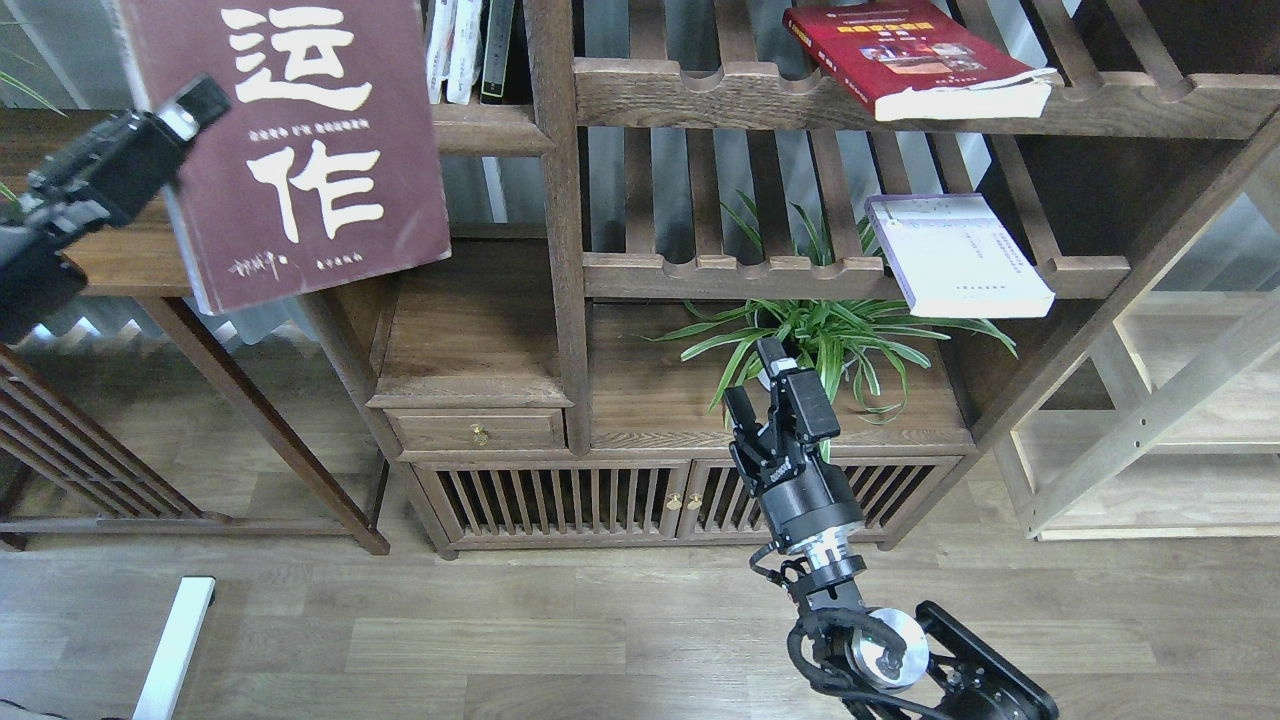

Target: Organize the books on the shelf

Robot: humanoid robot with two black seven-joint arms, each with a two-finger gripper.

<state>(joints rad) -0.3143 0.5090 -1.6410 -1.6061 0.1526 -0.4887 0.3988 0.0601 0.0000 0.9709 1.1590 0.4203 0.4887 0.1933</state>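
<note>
Gripping maroon book point(290, 150), left tool point(190, 110).

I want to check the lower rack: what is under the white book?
The white book lies on a slatted rack, its corner past the rail. Below, green plant leaves show; its pot is mostly hidden behind my right gripper.

1. The book with large characters point(300, 150) hangs at the upper left, before the narrow shelf point(490, 125), held at its left edge by the left gripper point(190, 110).
2. The thick book point(920, 55) lies on the top slatted rack point(700, 95), near its middle, overhanging the front rail.
3. The pale book point(955, 255) lies on the lower slatted rack point(720, 272), right end, overhanging likewise.
4. The plant point(830, 340) stands under that rack.
5. The right gripper point(765, 385) stands before the plant.
</note>
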